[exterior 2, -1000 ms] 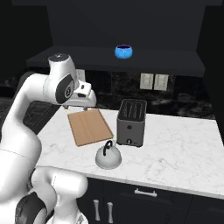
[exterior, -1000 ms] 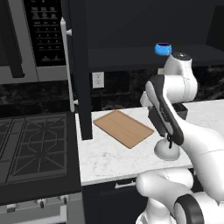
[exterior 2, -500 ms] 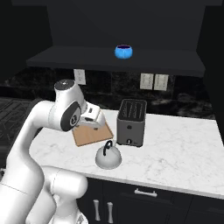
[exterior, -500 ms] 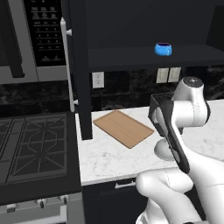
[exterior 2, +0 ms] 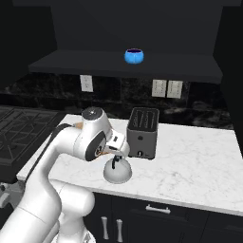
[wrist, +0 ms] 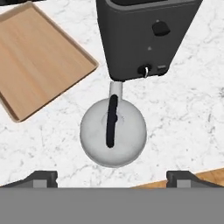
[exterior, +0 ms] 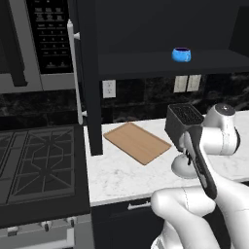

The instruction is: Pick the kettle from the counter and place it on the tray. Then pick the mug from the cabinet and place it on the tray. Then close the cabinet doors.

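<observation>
Beside the toaster (wrist: 144, 35), a squat silver kettle (wrist: 113, 131), dark-handled

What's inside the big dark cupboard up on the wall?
On the cabinet's shelf sits one small blue mug, all by itself with bare shelf on both sides. The top part and far corners are too dark to see into, so anything hiding up there can't be made out.

- The tray (exterior: 138, 142) lay flat on the counter (exterior: 121, 172), right of the stovetop (exterior: 36, 165).
- The toaster (exterior: 181, 120) stood beyond the arm, the kettle (exterior: 180, 167) partly hidden beside it.
- The mug (exterior: 181, 54) sat on the open cabinet (exterior: 160, 63) shelf.
</observation>
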You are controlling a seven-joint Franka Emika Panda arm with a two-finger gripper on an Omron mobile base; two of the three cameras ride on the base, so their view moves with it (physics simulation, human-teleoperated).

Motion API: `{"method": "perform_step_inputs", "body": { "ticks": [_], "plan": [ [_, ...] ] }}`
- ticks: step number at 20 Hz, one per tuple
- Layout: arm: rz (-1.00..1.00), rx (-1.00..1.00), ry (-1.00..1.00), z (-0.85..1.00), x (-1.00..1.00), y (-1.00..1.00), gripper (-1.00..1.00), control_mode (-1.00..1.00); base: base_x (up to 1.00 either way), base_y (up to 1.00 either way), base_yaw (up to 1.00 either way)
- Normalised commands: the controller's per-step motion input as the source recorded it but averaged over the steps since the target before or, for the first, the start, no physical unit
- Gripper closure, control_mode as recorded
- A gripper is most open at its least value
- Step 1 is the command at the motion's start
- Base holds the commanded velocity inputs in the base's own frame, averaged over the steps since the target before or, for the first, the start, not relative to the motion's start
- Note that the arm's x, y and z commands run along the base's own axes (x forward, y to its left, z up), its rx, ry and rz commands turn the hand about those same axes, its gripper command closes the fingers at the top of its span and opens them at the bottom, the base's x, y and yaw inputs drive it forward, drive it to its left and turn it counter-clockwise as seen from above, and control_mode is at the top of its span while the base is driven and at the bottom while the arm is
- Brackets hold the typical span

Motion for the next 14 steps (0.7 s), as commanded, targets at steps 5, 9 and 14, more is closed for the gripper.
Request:
{"method": "perform_step_inputs", "body": {
  "ticks": [5,9,14],
  "plan": [
    [0.0,-0.03,0.13,-0.35,0.47,0.0,-1.0,-1.0,0.0,0.0,0.0],
    [0.0,0.0,0.21,-0.3,0.52,-0.01,-1.0,-1.0,0.0,0.0,0.0],
    [0.0,0.0,0.17,-0.28,0.31,-0.04,-1.0,-1.0,0.0,0.0,0.0]
  ]
}}
